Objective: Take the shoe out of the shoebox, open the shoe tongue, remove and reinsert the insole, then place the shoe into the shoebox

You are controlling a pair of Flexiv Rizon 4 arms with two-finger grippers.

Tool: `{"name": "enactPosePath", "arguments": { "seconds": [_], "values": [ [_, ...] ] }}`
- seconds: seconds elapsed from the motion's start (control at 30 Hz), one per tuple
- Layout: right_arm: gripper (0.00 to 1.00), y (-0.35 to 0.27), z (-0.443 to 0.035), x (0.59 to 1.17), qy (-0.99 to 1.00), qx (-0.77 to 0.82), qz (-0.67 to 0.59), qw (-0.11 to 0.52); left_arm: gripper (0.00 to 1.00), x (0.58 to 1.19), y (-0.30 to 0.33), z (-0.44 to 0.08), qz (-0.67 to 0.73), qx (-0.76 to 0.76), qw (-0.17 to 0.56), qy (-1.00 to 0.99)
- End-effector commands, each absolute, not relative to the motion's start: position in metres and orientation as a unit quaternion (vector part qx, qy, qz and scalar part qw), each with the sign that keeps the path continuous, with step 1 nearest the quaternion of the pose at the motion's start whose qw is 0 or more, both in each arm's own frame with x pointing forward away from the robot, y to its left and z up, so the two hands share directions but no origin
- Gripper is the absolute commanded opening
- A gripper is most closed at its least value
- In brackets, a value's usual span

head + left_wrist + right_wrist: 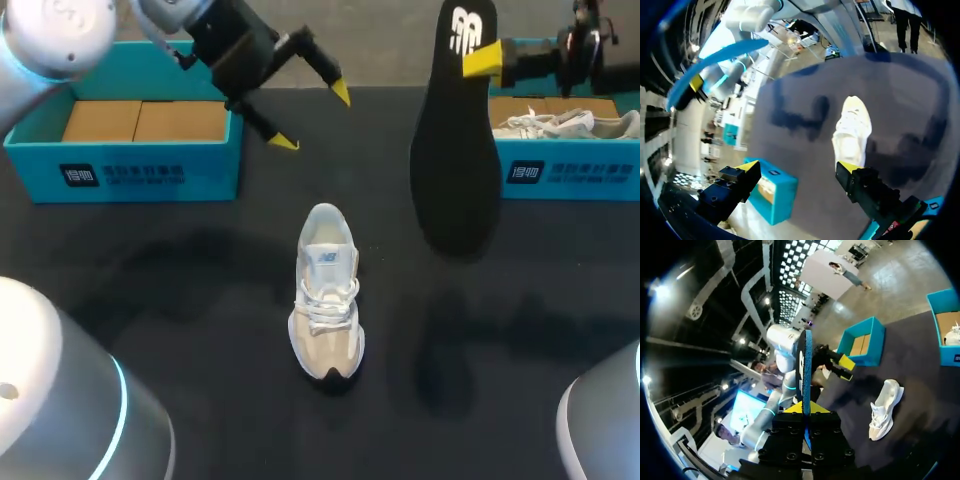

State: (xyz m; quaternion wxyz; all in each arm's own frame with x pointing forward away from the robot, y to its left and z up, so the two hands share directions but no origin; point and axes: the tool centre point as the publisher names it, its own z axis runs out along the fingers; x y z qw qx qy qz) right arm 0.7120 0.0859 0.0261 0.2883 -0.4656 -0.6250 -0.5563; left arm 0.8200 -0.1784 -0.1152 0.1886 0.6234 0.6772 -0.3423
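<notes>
Closest to the right wrist camera, the right gripper [803,407] is seen pinching the insole [455,160] by one end, its yellow tips pressed on both faces, so that the black insole hangs upright above the table [180,300], off to the right of the shoe [326,290] and well apart from it. The shoe is stood on its sole near the middle of the table, and its toe appears to be turned toward the robot and its opening away. The left gripper [312,118] is held above the table beyond the shoe, fingers spread and nothing between them. A left box [120,175], in which only brown card is seen, lies behind it, while a right box [560,170] holds a second shoe [565,125]. With the insole out and the shoe on the table, removal is judged done and reinsertion is the step in hand. For the next move, the insole would need to be carried over the opening, tilted so that its free end is fed in first, and slid forward under the tongue. The shoe would probably have to be steadied, or the tongue held back, by the left gripper, since the light shoe could be pushed along the table
</notes>
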Motion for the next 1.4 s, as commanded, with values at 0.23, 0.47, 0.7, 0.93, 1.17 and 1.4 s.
{"name": "enactPosePath", "arguments": {
  "seconds": [0.23, 0.47, 0.7, 0.93, 1.17, 1.4],
  "values": [
    [0.0, 0.092, 0.027, 0.744, -0.628, -0.465, -0.548, 0.299, 1.0, 0.818, -0.179, -0.11, -0.424, 0.593, 0.27, 0.628],
    [0.0, 0.092, 0.027, 0.744, -0.628, -0.465, -0.548, 0.299, 1.0, 0.818, -0.179, -0.11, -0.424, 0.593, 0.27, 0.628],
    [0.0, 0.092, 0.027, 0.744, -0.628, -0.465, -0.548, 0.299, 1.0, 0.817, -0.176, -0.108, -0.439, 0.585, 0.29, 0.617],
    [0.0, 0.088, 0.028, 0.767, -0.596, -0.484, -0.559, 0.312, 1.0, 0.814, -0.172, -0.09, -0.446, 0.584, 0.343, 0.585],
    [0.0, 0.084, 0.025, 0.793, -0.574, -0.503, -0.541, 0.354, 1.0, 0.806, -0.176, -0.068, -0.452, 0.6, 0.386, 0.536],
    [0.0, 0.088, 0.017, 0.821, -0.549, -0.529, -0.518, 0.387, 1.0, 0.796, -0.179, -0.052, -0.46, 0.598, 0.431, 0.495]
  ]
}}
